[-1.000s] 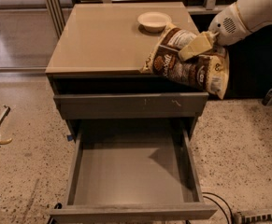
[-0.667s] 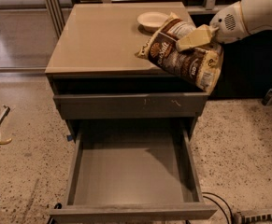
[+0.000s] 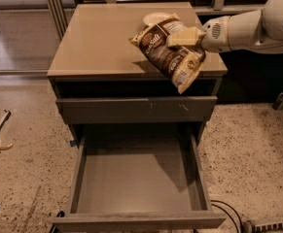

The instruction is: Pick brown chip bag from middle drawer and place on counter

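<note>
The brown chip bag (image 3: pixel 168 52) hangs tilted in the air above the counter's (image 3: pixel 102 38) front right part, dark brown with cream panels and white lettering. My gripper (image 3: pixel 182 37) comes in from the right on a white arm and is shut on the bag's upper middle. The bag's lower end hangs past the counter's front edge. The middle drawer (image 3: pixel 138 178) is pulled wide open below, and its flat grey floor holds nothing.
A round cream bowl (image 3: pixel 155 17) stands at the counter's back right, partly behind the bag. A shut grey drawer front with pale scratches (image 3: pixel 136 109) sits above the open drawer. Cables and a power strip (image 3: pixel 265 224) lie on the speckled floor at lower right.
My gripper has carried the bag left over the counter, and the bag has tilted further. The drawer has stayed open.
</note>
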Tool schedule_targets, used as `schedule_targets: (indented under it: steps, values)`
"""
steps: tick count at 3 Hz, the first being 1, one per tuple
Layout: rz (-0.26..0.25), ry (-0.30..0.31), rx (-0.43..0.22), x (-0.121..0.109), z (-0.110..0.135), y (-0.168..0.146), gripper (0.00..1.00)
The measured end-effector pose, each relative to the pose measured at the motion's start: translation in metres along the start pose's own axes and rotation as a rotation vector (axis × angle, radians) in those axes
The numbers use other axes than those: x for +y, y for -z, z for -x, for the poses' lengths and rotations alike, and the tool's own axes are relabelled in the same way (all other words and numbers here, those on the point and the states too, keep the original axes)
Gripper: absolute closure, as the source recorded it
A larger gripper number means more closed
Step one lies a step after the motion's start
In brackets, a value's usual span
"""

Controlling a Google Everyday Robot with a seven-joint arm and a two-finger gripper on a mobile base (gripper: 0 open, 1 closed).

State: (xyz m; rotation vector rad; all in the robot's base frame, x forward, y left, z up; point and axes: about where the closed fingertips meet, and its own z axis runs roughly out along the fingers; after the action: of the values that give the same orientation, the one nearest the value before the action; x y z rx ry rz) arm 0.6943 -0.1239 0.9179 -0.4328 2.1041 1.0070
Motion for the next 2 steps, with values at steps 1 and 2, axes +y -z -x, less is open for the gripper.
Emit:
schedule_targets:
  steps: [1,2]
  values:
    - [-0.021,-0.001,-0.040,-0.0053,0.0101,-0.0025,1.00]
    - [-0.021,-0.001,-0.039,-0.0053,0.0101,-0.0025,1.00]
